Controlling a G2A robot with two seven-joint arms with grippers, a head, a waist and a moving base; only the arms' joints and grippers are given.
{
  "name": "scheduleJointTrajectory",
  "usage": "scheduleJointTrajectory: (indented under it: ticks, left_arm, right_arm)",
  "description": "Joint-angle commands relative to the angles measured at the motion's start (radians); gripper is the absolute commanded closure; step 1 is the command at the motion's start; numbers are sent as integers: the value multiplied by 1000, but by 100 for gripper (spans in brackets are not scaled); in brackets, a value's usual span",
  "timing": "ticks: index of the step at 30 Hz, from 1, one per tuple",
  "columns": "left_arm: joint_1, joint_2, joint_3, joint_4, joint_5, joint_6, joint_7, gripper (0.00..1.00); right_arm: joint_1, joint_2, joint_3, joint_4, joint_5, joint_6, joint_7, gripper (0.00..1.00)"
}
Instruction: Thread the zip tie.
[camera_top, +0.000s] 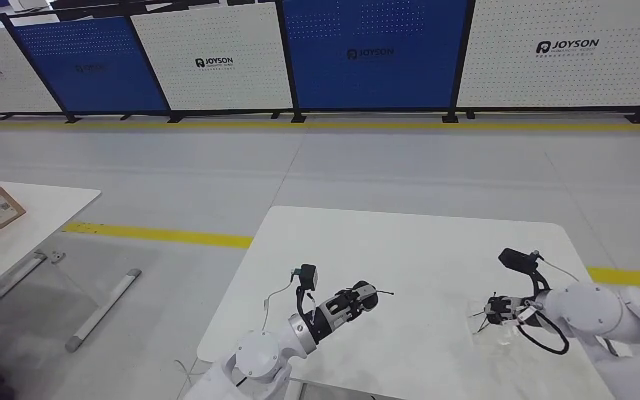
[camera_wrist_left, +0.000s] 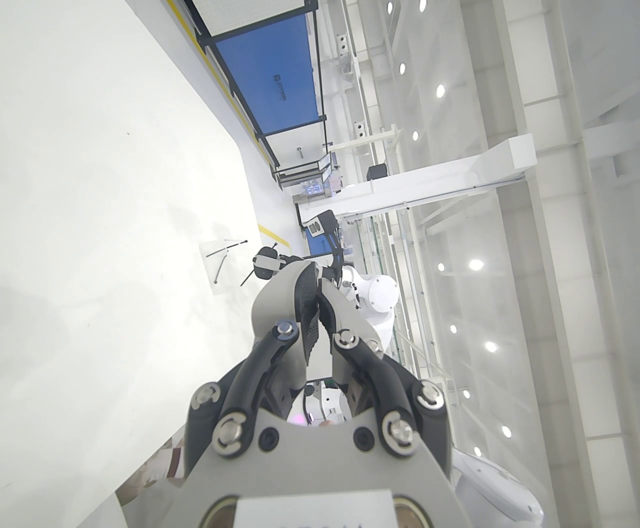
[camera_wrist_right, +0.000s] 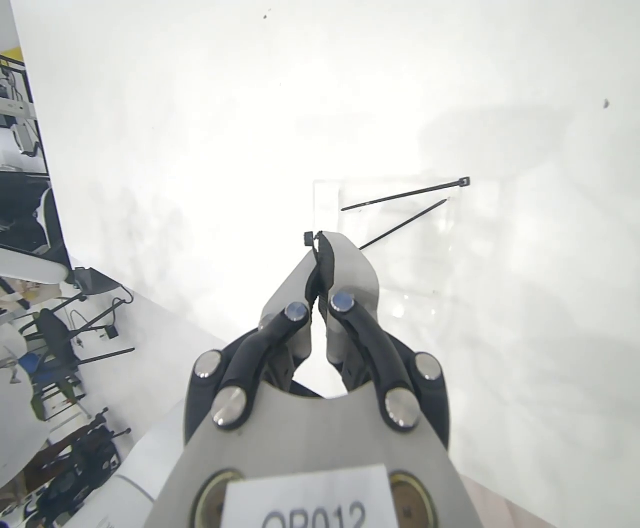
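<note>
My right gripper (camera_top: 487, 308) (camera_wrist_right: 317, 241) hangs over the table's right part, shut on a black zip tie (camera_wrist_right: 307, 239) whose square head pokes out beside the fingertips. Just beyond it lies a clear tray (camera_wrist_right: 325, 192) with two more black zip ties (camera_wrist_right: 405, 195) (camera_wrist_right: 405, 223). My left gripper (camera_top: 368, 292) (camera_wrist_left: 316, 274) is held above the table's near middle, turned toward the right arm, fingers shut. In the top view a thin dark zip tie end (camera_top: 385, 293) sticks out past its tips. The left wrist view shows the right gripper (camera_wrist_left: 265, 262) farther off, next to the tray (camera_wrist_left: 209, 270).
The white table (camera_top: 420, 250) is bare between the two arms and toward its far edge. Grey floor with a yellow line surrounds it, and a second table (camera_top: 40, 205) stands off to the left. Blue and white panels close the background.
</note>
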Motion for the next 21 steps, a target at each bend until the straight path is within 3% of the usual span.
scheduleJointTrajectory:
  ticks: [1, 4, 6, 9, 12, 21]
  left_arm:
    - [0, 0, 0, 0, 0, 0, 0, 100]
    - [0, 0, 0, 0, 0, 0, 0, 100]
    - [0, 0, 0, 0, 0, 0, 0, 100]
    - [0, 0, 0, 0, 0, 0, 0, 100]
    - [0, 0, 0, 0, 0, 0, 0, 100]
    - [0, 0, 0, 0, 0, 0, 0, 100]
  right_arm:
    - [-11, 0, 10, -10, 5, -4, -38, 100]
    - [-41, 6, 62, -32, 46, -16, -89, 100]
    - [-94, 14, 122, -69, 83, -33, -155, 100]
    - [-206, 27, 225, -136, 146, -95, -282, 100]
    - [-306, 34, 280, -188, 167, -146, -355, 100]
    - [-306, 34, 280, -188, 167, -146, -355, 100]
